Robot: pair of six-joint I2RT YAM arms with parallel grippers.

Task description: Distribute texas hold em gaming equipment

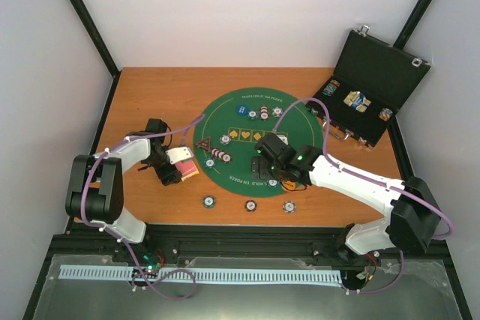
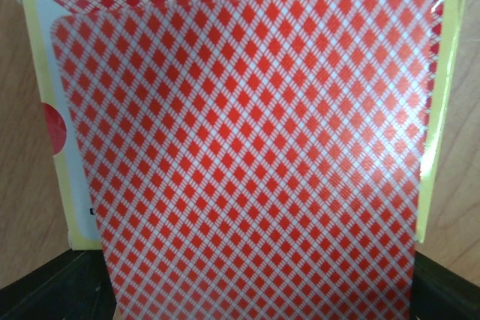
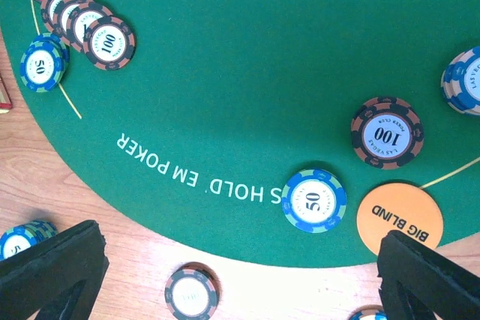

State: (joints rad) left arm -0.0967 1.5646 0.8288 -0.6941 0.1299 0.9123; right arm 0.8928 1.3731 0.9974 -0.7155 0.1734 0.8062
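White walls [image 1: 225,13] enclose the wooden tabletop [image 1: 150,95]; the right hand [image 3: 240,236] hangs released over the green mat [image 1: 217,119], the left hand [image 1: 174,166] at the cards [image 2: 247,155], grip unclear.

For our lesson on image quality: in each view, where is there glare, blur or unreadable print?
Left wrist: the red-backed card fills the frame, slightly soft, with glare down its right side. Right wrist: the 100 chip and BIG BLIND button read sharply. Top external: even light, but the chips are too small to read.
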